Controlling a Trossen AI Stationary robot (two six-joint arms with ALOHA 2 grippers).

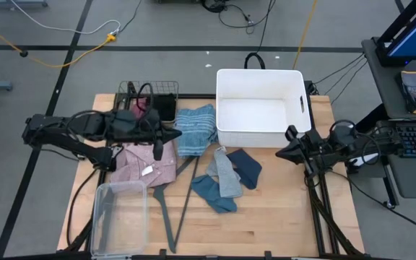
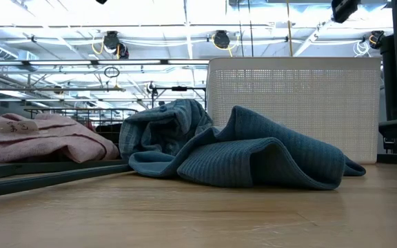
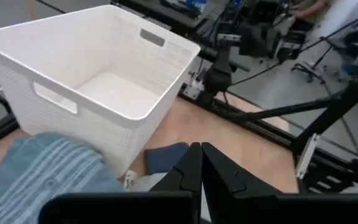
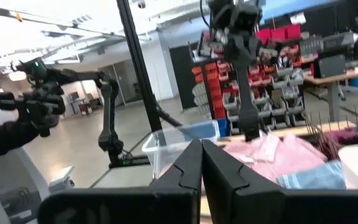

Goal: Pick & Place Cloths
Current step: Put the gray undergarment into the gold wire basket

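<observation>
Left gripper (image 1: 170, 135) above the seam between pink shirt (image 1: 144, 163) and striped towel (image 1: 196, 128); fingers (image 3: 188, 171) pressed together, holding nothing. Right gripper (image 1: 283, 150) beside the white bin (image 1: 260, 107), also closed and empty, well apart from the teal, grey-blue and navy cloths (image 1: 227, 178) mid-worktop (image 1: 266, 220).

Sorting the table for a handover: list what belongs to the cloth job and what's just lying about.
Belongs to the job:
pink checked shirt
blue striped towel
teal cloth
pale grey-blue cloth
navy cloth
white bin

Lying about:
grey hanger
clear plastic tub
wire basket
</observation>
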